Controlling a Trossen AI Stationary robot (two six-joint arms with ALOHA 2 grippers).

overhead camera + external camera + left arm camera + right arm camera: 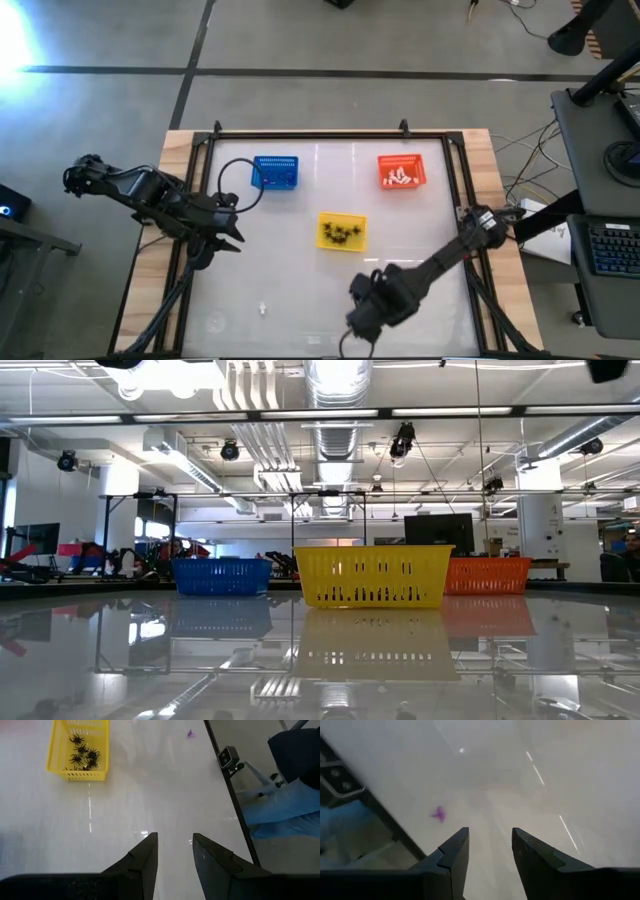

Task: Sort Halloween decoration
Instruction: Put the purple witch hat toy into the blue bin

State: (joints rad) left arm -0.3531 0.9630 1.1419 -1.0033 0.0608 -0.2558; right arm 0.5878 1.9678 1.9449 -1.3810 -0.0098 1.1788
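White and shiny, the table (300, 260) holds two baskets near its far edge and a yellow one near the middle. Black spiders (341, 235) sit in the yellow basket (342, 231) and white bits (402, 178) in the orange basket (401, 171), so most sorting looks done. One tiny purple piece (438, 813) lies near the front edge, and a white piece (263, 309) too. The right gripper (487, 851) hangs beside the purple one, fingers apart, empty. The left gripper (172, 852) waits at the left edge, fingers apart, empty.

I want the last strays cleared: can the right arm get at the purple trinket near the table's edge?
Probably yes: the purple trinket lies on bare table just ahead of the right gripper, whose fingers are open and empty, with nothing between them.
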